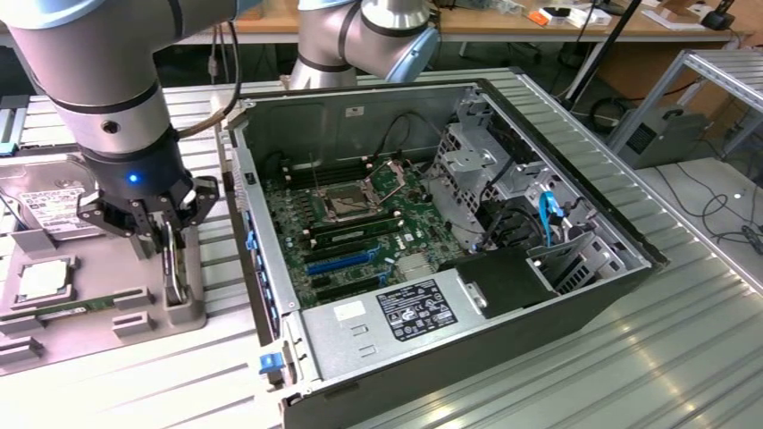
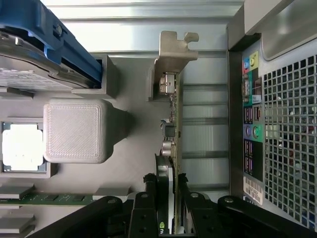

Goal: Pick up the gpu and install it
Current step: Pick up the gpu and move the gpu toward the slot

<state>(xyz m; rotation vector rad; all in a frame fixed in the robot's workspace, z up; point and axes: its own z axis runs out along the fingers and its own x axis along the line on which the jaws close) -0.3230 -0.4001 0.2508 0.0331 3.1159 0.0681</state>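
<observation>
End effector (image 2: 166, 182) closed narrow on the gpu (image 2: 172, 114), which stands on edge in the grey holder (image 1: 179, 315), left of frame in the exterior view. Risks: grip looks off-centre, so the card may pivot, its bracket (image 2: 171, 57) snagging the holder or the case (image 1: 573, 331) wall.

At the exterior view's left edge the boxy silver hard drive (image 1: 48, 206) is cut off, its white label unreadable. The black gripper (image 1: 167, 243) hides the top of the thin black-faced gpu (image 1: 177, 279). In the wrist view the card's gripped end runs out of frame.
</observation>
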